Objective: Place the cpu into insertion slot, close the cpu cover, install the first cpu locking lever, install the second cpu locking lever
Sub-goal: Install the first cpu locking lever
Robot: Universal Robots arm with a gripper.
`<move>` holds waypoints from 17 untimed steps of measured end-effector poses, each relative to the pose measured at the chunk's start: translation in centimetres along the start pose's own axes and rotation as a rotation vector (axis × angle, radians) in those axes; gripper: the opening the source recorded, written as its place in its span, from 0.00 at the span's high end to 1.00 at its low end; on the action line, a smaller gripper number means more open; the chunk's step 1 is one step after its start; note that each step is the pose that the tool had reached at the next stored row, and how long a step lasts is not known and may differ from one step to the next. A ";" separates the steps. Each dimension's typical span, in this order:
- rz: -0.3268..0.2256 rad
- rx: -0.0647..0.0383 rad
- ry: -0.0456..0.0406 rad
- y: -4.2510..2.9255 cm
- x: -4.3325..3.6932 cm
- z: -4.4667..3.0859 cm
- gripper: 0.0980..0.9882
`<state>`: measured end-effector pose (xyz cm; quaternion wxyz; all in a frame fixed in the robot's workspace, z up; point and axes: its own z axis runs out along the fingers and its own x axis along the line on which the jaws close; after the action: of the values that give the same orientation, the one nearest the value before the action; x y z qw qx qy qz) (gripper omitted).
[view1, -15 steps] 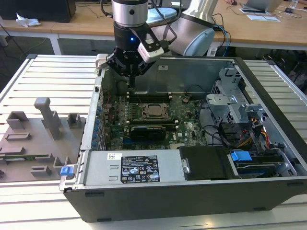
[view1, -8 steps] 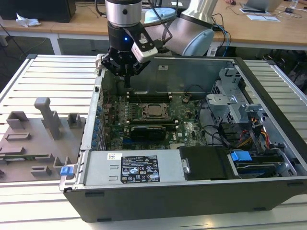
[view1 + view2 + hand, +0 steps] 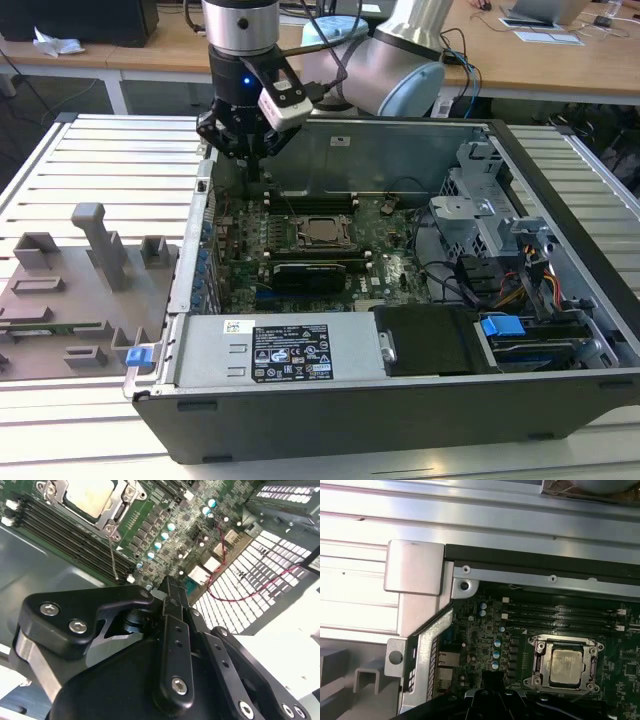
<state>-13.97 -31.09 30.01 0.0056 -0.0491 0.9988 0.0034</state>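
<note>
Your case (image 3: 560, 400) lies open on the table (image 3: 110, 170), with the cpu (image 3: 322, 231) seated mid-board.

Inside, the motherboard (image 3: 395, 265) takes the exterior view's left half. The cpu sits in the insertion slot (image 3: 347, 238) at the board's middle, and the cpu cover (image 3: 540, 656) lies flat around it. The memory slots (image 3: 310, 203) run just behind it, and a card (image 3: 315, 272) lies just in front. The power supply (image 3: 270, 350) runs along the near wall. The drive cage (image 3: 475, 190) stands at the exterior view's right. Your gripper (image 3: 252, 168) hangs over the board's far corner on the exterior view's left, behind the slot and apart from it. A fixture block (image 3: 80, 290) rests on the table, outside the case on the exterior view's left.
</note>
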 end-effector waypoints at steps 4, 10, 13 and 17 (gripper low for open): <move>0.000 0.000 0.0000 0.08 0.82 -0.01 0.99; 0.000 0.000 -0.0001 0.15 1.55 -0.01 0.99; 0.000 0.000 0.0000 0.18 1.78 -0.02 0.99; 0.000 0.000 0.0000 0.22 2.22 -0.01 0.99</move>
<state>-16.20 -31.09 30.00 0.0056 -0.0491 0.9988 0.0035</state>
